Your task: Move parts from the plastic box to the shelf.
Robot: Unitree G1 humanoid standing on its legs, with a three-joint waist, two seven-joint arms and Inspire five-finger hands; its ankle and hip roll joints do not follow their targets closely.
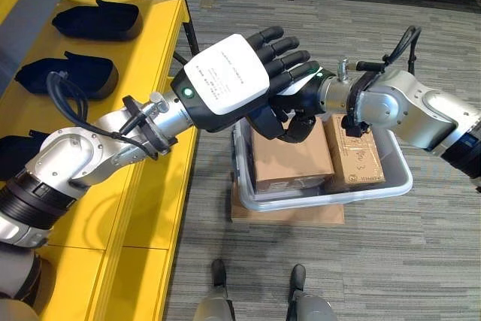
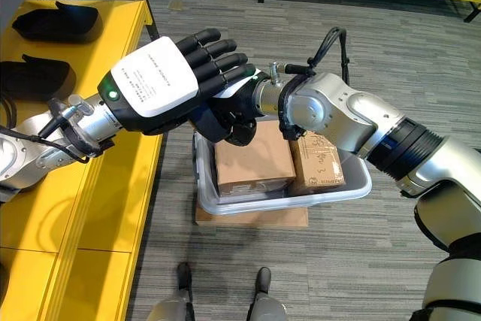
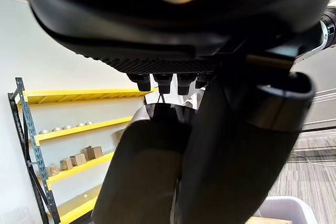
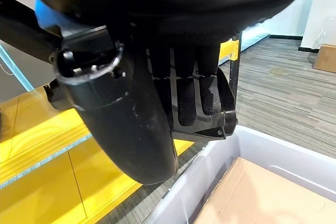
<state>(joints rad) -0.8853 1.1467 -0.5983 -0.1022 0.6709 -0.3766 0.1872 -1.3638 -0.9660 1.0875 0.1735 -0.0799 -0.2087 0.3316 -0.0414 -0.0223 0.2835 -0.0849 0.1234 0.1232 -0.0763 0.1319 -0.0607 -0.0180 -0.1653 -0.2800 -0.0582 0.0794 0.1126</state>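
Left eye view first: at the left of the frame I see the yellow metal shelf (image 1: 143,186), with three black moulded parts on it, one at the upper left (image 1: 98,19), one below it (image 1: 71,74) and one at the left edge (image 1: 16,152). My left hand (image 1: 248,73) sits at the centre of the frame, above the far-left corner of the clear plastic box (image 1: 391,186), its white-covered back facing me and its fingers (image 1: 282,46) straight and close together. Just right of it and partly beneath it, my right hand (image 2: 225,122) is curled closed, with no part in it; the right wrist view shows the fingers (image 4: 186,93) curled in on themselves, above the box's corner. In the box, at the lower centre of the frame, lie two brown cardboard cartons side by side, the larger (image 1: 289,157) on the left, the smaller (image 1: 361,154) on the right. The box stands on a flat cardboard sheet (image 1: 285,214) on grey carpet floor (image 1: 421,261).
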